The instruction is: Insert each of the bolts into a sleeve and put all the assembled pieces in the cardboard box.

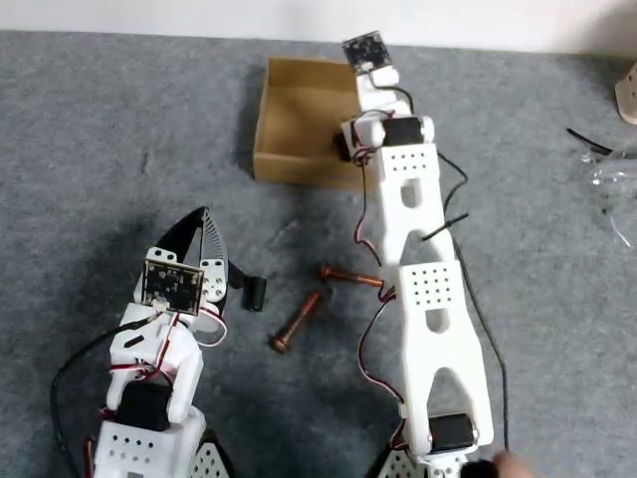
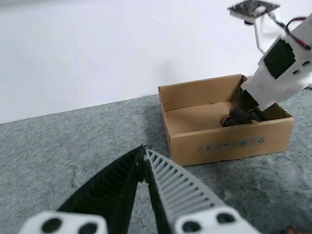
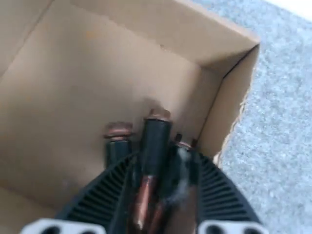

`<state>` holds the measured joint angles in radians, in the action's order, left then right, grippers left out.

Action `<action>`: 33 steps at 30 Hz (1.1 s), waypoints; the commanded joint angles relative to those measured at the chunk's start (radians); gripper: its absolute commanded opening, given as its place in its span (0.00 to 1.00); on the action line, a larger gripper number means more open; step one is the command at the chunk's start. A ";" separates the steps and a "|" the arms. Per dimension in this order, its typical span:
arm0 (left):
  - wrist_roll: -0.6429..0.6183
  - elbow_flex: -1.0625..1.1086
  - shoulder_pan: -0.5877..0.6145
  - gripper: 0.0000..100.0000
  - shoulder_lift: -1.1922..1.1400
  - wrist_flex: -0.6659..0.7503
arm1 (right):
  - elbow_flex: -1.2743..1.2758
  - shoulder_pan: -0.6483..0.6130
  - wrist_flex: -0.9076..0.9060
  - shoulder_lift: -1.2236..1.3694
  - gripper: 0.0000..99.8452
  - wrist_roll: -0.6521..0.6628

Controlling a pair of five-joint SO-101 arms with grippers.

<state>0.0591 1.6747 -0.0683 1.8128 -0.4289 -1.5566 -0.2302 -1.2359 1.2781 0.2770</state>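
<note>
Grey carpeted table (image 1: 100, 149), both arms on it. Right arm (image 1: 423, 249) is stretched out long, wrist over the cardboard box (image 1: 299, 169) at the far side; left arm (image 1: 149, 398) is folded near its base, well apart from the box. Right gripper (image 3: 156, 168) hangs inside the box near a corner, claw pinching an assembled piece (image 3: 155, 139): black sleeve with a copper bolt through it, head end pointing at the box floor. A second assembled piece (image 3: 118, 141) lies on the floor just beside it, and maybe a third by the wall, can't tell for sure. Left gripper (image 2: 144, 158) has its claw pressed together with nothing in it, pointing toward the box. Step in hand, as I read it, is the drop-off. To do it well: get low enough that the piece can't bounce or roll out, keep off the wall and the pieces already down, spread the claw fully, then lift straight up so the ribbed fingers (image 3: 97, 200) don't drag the sleeve off the bolt. Risk: a tilt on release lets the bolt slide out. Not done after this: two loose bolts on the carpet, one (image 1: 350, 276) near the right arm and another (image 1: 299, 321) nearer the left, plus a loose sleeve (image 1: 256, 293) just beside the left gripper.
</note>
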 commanded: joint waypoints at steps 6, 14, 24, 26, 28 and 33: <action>0.005 0.022 -0.015 0.01 -0.001 0.020 | -0.242 0.024 -0.179 -0.064 0.17 -0.011; 0.005 0.022 -0.015 0.01 -0.001 0.018 | -0.222 0.022 -0.374 -0.289 0.17 -0.011; 0.005 0.022 -0.015 0.01 -0.001 0.015 | -0.222 0.015 -0.527 -0.529 0.17 -0.014; 0.005 0.022 -0.015 0.01 -0.001 0.015 | -0.222 0.015 -0.529 -0.564 0.17 -0.014; 0.005 0.022 -0.015 0.01 -0.001 0.015 | -0.222 0.010 -0.529 -0.602 0.17 -0.014; 0.005 0.022 -0.015 0.01 -0.001 0.009 | -0.220 -0.015 -0.530 -0.685 0.17 -0.015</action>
<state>0.0591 1.6747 -0.0683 1.8128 -0.4289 -1.6502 -0.2209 -1.7438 0.6935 0.2754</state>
